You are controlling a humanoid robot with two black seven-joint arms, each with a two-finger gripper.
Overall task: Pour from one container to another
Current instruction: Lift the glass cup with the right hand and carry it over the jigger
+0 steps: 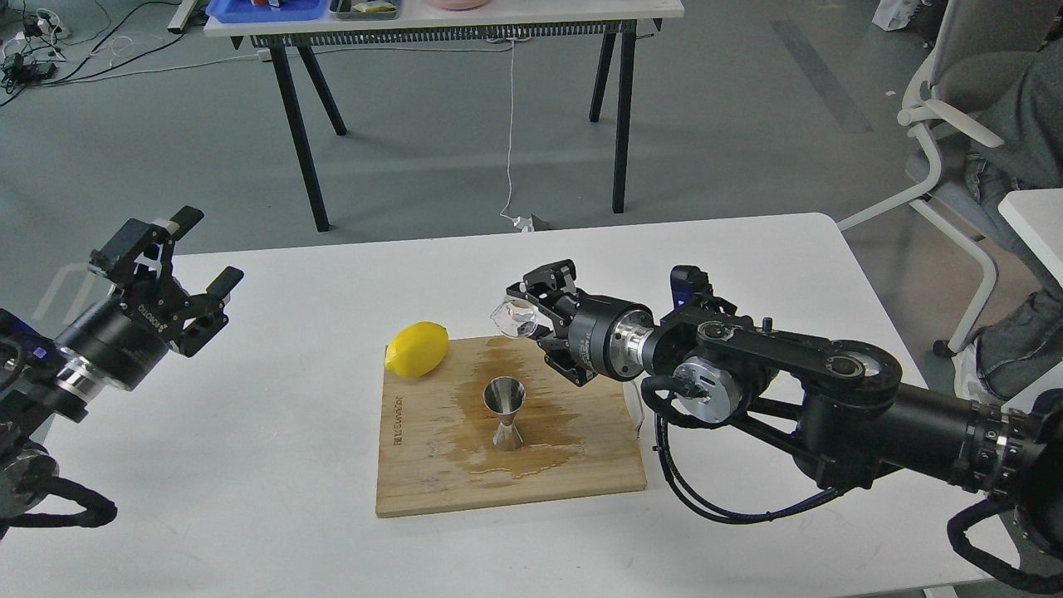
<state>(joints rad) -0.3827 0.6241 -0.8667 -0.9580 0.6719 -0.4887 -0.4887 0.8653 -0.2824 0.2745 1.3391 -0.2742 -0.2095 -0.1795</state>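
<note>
While the right gripper (531, 320) was clamped on the tiny clear glass cup (512, 319), holding it tipped on its side in the air above the far edge of the pale bamboo cutting board (432, 465), the left gripper (193, 257) hung released over the left edge of the white table (249, 498), its black fingers spread wide and touching nothing. The cup's rounded, transparent body showed between the right gripper's dark fingers, its mouth turned toward the left. The small shiny stainless-steel jigger (504, 413), hourglass-shaped with two cones joined at a narrow waist, stood upright near the middle of the board, nearer than the cup and apart from it. Around its foot spread a dark wet patch (531, 432) with an irregular outline, soaked into the grain of the wood and reaching toward the board's near edge. The smooth yellow lemon (417, 349) lay at the board's far left corner, partly overhanging it.
</note>
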